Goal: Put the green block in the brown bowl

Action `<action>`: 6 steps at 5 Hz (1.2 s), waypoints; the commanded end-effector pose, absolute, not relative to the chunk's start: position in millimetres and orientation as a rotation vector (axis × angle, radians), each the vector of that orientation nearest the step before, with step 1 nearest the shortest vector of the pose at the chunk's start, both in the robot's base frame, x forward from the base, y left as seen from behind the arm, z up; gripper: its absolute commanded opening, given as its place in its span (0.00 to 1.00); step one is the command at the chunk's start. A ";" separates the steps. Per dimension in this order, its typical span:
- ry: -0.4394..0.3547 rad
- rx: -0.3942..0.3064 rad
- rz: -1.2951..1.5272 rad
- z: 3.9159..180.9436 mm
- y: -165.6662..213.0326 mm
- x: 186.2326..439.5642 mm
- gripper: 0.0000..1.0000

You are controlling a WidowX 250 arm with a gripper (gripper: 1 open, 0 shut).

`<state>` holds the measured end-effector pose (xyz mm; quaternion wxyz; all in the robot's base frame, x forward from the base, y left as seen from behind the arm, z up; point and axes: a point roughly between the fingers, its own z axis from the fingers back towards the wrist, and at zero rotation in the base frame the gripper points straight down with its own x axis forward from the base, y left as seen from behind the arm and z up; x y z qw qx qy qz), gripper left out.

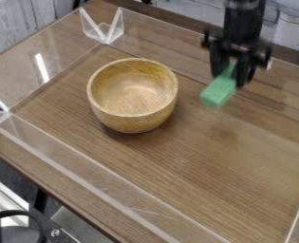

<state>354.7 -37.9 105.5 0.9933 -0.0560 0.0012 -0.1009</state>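
Note:
The green block [220,91] hangs in the air above the table, to the right of the brown bowl [133,93]. My gripper [232,78] is shut on the block's upper end, and the block tilts down to the left below the fingers. The bowl is round, light wood with grain, and nothing lies inside it. The block's lower tip sits just right of the bowl's rim, higher than the tabletop.
A wooden table [177,161] carries low clear acrylic walls along its edges. A clear plastic stand [101,26] sits at the back left corner. A dark vertical pole seen earlier at the left no longer blocks the view.

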 end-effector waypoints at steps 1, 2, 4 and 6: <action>-0.101 -0.094 -0.152 152.6 -9.3 350.2 0.00; -0.103 -0.085 -0.105 159.1 12.3 335.0 0.00; -0.085 -0.062 -0.022 158.4 60.6 309.2 0.00; -0.030 -0.026 0.033 134.7 93.6 292.2 0.00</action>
